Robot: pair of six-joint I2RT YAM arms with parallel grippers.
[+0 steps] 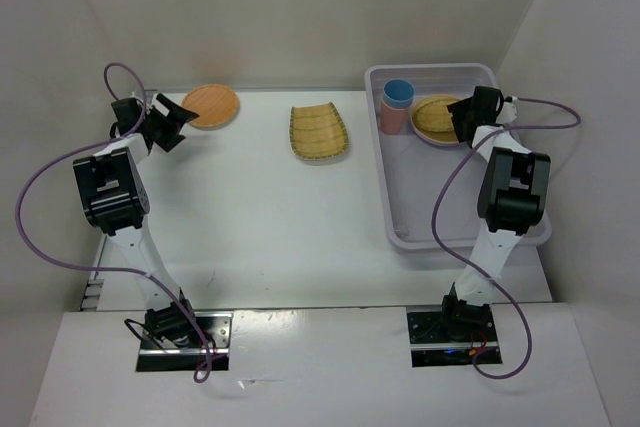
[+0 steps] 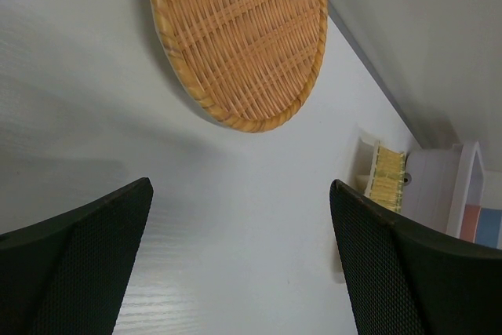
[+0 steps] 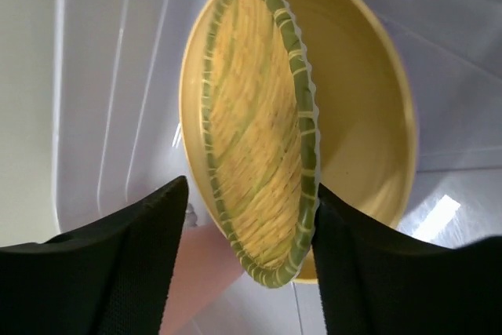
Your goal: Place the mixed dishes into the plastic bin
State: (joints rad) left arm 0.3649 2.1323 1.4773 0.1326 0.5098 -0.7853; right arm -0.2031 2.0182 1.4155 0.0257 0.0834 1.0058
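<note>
The plastic bin (image 1: pixel 400 197) stands at the right. In it, at the far end, are a blue cup (image 1: pixel 398 93) stacked with a coral cup (image 1: pixel 390 119), and a round yellow woven-look plate (image 3: pixel 255 123) lying on a smooth yellow-orange plate (image 3: pixel 369 107). My right gripper (image 3: pixel 251 194) is open, with its fingers either side of the woven plate's near rim. An orange woven-look round plate (image 2: pixel 235 37) lies at the far left of the table. My left gripper (image 2: pixel 241 194) is open and empty just short of it. A squarish yellow woven plate (image 1: pixel 318 132) lies mid-table. The lavender plate is mostly hidden under the smooth yellow-orange plate.
White walls enclose the table on the left, the back and the right. The bin's near half (image 1: pixel 450 217) holds nothing. The left wrist view shows the squarish plate (image 2: pixel 387 176) and the bin's wall (image 2: pixel 435 190) far off to the right.
</note>
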